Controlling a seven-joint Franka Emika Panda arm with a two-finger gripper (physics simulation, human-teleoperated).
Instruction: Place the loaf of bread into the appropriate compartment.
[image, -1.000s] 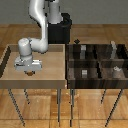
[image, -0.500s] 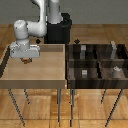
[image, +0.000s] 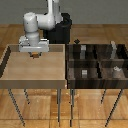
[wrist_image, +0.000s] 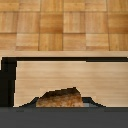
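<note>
Gripper (image: 34, 54): raised. Half a second back it was already well clear of the tray floor; it now hangs clear above the floor, toward the tray's far side, on the exterior view's left. A second ago it was lower, at the surface. Reading: the pick-up appears done and the lift is under way, so the carry to the compartments comes next.

Jaws: closed in on the loaf of bread (wrist_image: 61, 97), a small orange-brown block pinched between the fingers. The wrist view shows it sitting right at the fingertips with pale tray floor beyond it. In the exterior view it is only a speck under the hand, so how squarely it is held is hard to judge.

Tray (image: 10, 80): light wood, shallow-walled, on thin legs, left half of the scene.

Compartment box (image: 70, 75): dark, divided into cells, just beside the tray on the exterior view's right, well apart from the gripper. Small grey pieces (image: 84, 73) lie in several cells.
</note>
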